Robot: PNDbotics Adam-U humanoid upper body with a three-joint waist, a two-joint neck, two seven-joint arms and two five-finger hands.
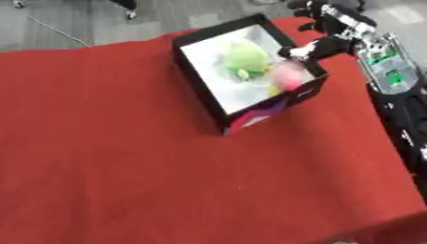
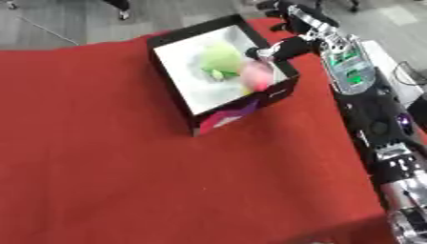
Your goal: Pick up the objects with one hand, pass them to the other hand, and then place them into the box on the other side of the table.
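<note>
- The right hand (image 1: 330, 33) hangs over the far right corner of the box (image 1: 218, 107). Its fingers (image 2: 279, 50) look spread and relaxed, curled round nothing, with the lowest tip at the box's right rim.
- A pink object (image 1: 289, 76) lies blurred just inside that rim, beside a green one (image 1: 246, 59) further in. I judge it just released and possibly not settled.
- Risk: the lowest finger is close enough to the right wall to catch it on withdrawal and skew the box.
- Risk: the box sits near the table (image 1: 108, 157) edges behind and to its right, so a shove that way could tip it off.
- Open room: the red table lies bare left of the box and nearer the robot. The left hand is not visible.
</note>
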